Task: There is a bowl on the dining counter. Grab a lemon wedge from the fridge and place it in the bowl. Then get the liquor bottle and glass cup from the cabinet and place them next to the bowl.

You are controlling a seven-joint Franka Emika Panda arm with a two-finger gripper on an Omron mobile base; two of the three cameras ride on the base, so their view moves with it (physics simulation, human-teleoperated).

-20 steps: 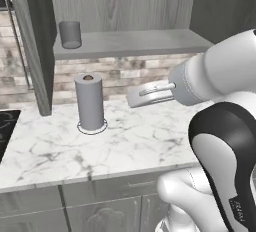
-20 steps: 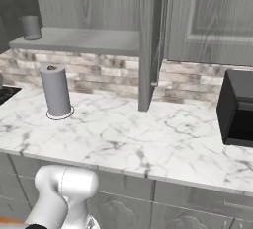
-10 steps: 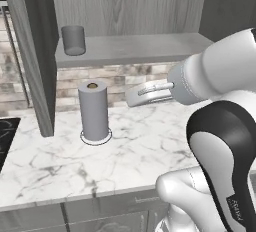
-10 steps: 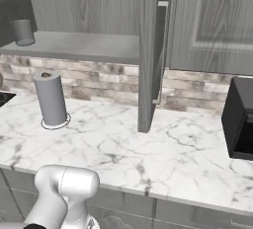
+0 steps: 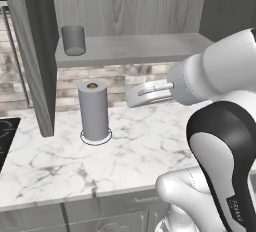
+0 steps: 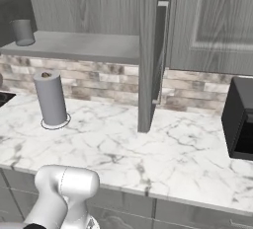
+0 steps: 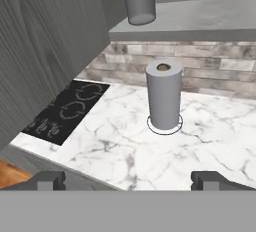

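The glass cup is a grey cylinder standing at the left end of the open cabinet's lower shelf. It also appears as the cup and the cup. My gripper hangs over the marble counter, to the right of and below the cup, well apart from it. In the hand view my gripper is open, its two dark tips spread wide with nothing between them. The bowl, the lemon wedge, the fridge and the liquor bottle are out of view.
A grey paper towel roll stands upright on the marble counter below the cup. The open cabinet doors hang down on each side. A black stovetop lies at the left, a black appliance at the right.
Both base pictures have shifted: the camera moved, so shelf and counter sit a little lower in frame. The arm keeps its pose and the gripper stays open.
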